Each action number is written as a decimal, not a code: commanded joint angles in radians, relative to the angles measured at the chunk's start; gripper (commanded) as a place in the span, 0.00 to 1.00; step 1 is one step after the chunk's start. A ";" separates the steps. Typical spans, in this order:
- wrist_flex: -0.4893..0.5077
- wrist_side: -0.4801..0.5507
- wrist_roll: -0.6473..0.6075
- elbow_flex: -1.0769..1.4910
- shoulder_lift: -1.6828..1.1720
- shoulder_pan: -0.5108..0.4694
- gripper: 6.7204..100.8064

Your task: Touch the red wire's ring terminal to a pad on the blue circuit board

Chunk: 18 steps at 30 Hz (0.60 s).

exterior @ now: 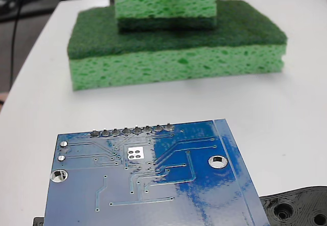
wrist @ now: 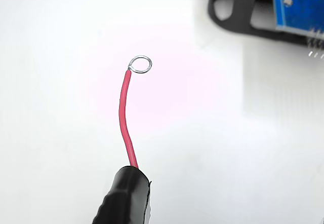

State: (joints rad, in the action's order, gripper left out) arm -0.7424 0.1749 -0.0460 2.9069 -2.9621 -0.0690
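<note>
- In the wrist view, the thick black sleeve (wrist: 124, 196) fills the lower edge; the gripper's fingers are cut off below, so their state cannot be told.
- The thin, curved red wire (wrist: 124, 117) rises from the sleeve to the tiny silver ring terminal (wrist: 141, 64), which hangs over bare white table (wrist: 61, 82), touching nothing.
- Farther off, upper right, only a corner of the glossy blue circuit board (wrist: 298, 3) shows, on a black plastic piece (wrist: 238, 11).
- The fixed view shows the board's bright silver square pad (exterior: 135, 153) uncovered; two stacked green sponges (exterior: 176, 42) lie beyond, the top one cut off.
</note>
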 commanded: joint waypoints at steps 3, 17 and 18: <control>-0.044 -0.032 0.008 0.031 -0.084 0.021 0.99; -0.038 -0.054 0.025 0.086 -0.092 0.029 0.99; -0.038 -0.061 0.029 0.086 -0.092 0.029 0.99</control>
State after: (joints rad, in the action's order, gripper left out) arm -0.7823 0.1212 -0.0153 2.9974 -3.0526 -0.0399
